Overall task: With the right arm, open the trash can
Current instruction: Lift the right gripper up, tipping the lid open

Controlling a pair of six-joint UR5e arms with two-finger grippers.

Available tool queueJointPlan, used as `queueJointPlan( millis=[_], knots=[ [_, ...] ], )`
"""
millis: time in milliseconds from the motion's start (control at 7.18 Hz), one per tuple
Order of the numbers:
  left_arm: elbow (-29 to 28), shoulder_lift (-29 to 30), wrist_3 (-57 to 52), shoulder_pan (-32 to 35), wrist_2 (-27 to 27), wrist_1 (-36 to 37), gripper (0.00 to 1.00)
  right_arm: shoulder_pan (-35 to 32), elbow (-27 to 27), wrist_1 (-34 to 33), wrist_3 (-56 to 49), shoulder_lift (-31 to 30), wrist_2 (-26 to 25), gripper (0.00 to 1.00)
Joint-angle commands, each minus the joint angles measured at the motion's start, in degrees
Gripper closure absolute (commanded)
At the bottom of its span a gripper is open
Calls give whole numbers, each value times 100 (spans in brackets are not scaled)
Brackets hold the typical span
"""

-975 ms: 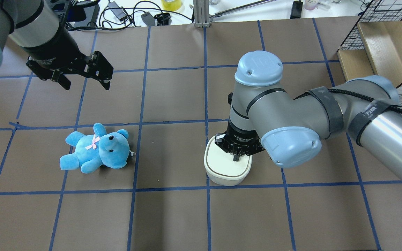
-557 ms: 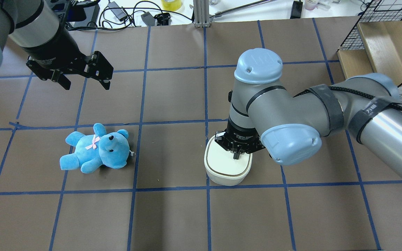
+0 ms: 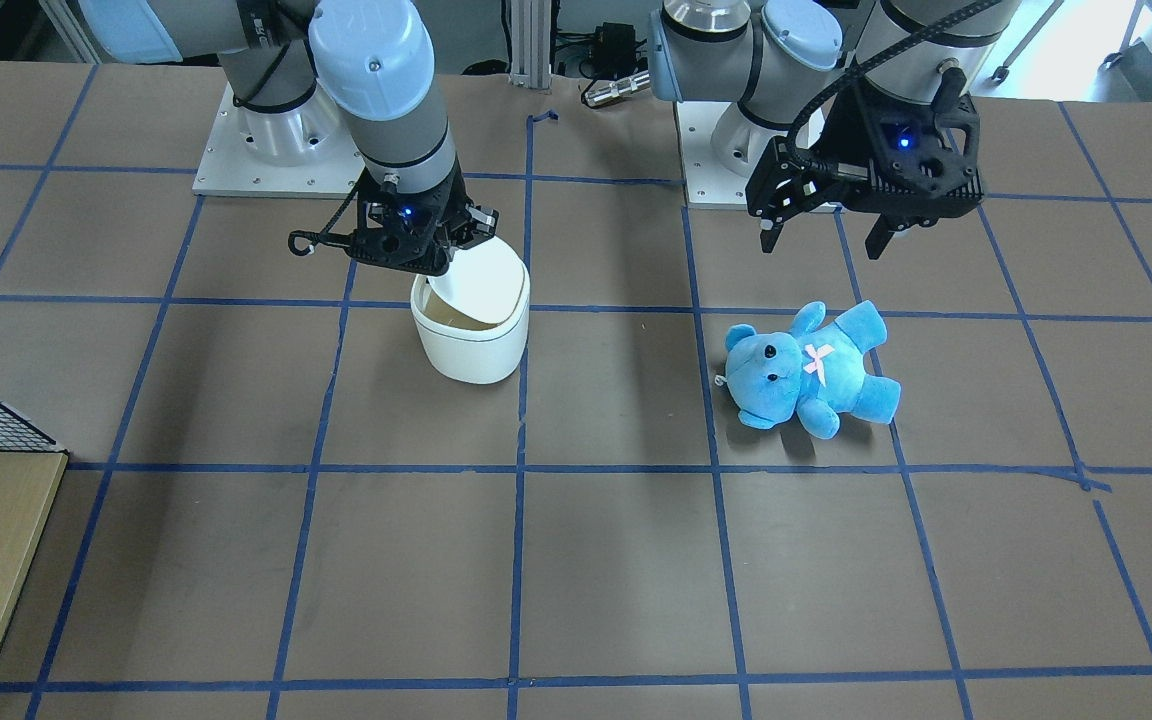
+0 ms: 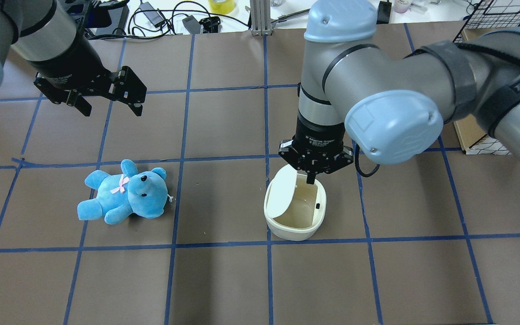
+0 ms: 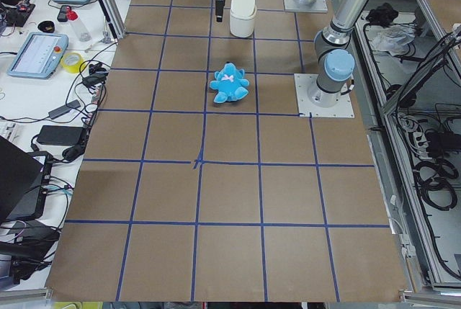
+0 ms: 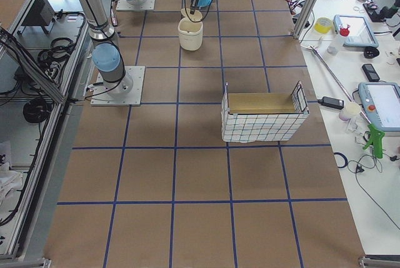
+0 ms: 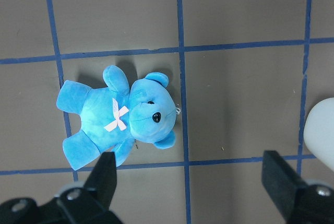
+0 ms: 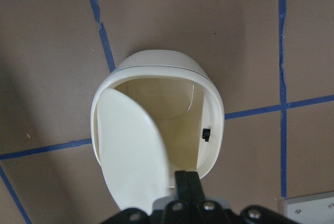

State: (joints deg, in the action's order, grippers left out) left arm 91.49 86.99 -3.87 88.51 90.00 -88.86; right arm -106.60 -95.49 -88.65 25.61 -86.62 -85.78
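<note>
The white trash can stands right of the table's middle. Its lid is swung up on the can's left side, and the beige inside shows. My right gripper is shut and empty, pointing down just above the can's far rim. In the right wrist view the shut fingers sit at the near rim of the open can, next to the raised lid. The front view shows the can under the right gripper. My left gripper is open and empty, hovering far left.
A blue teddy lies on the table at the left, below the left gripper; it also shows in the left wrist view. A wire basket with a wooden box stands at the back right. Cables and small items lie beyond the far edge.
The lid was closed with the right gripper's fingers on it; now the lid is swung up and the can is open. The right gripper has risen toward the far rim. The left arm has not moved.
</note>
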Motion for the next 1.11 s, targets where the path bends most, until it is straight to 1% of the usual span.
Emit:
queueJointPlan(
  millis=[0,278,418,696,975],
  knots=[
    [0,2,0,0,0,0,0,295,564,372,-642,5,-360,100],
    [0,2,0,0,0,0,0,1137,1012,891,-1888,-4,-378,100],
    [0,-6,0,0,0,0,0,1498,1119,945,-2320,-4,-369,100],
    [0,2,0,0,0,0,0,1747,1137,928,-2674,-4,-413,100],
    [0,2,0,0,0,0,0,1739,1146,919,-2711,-22,-448,100]
  ],
)
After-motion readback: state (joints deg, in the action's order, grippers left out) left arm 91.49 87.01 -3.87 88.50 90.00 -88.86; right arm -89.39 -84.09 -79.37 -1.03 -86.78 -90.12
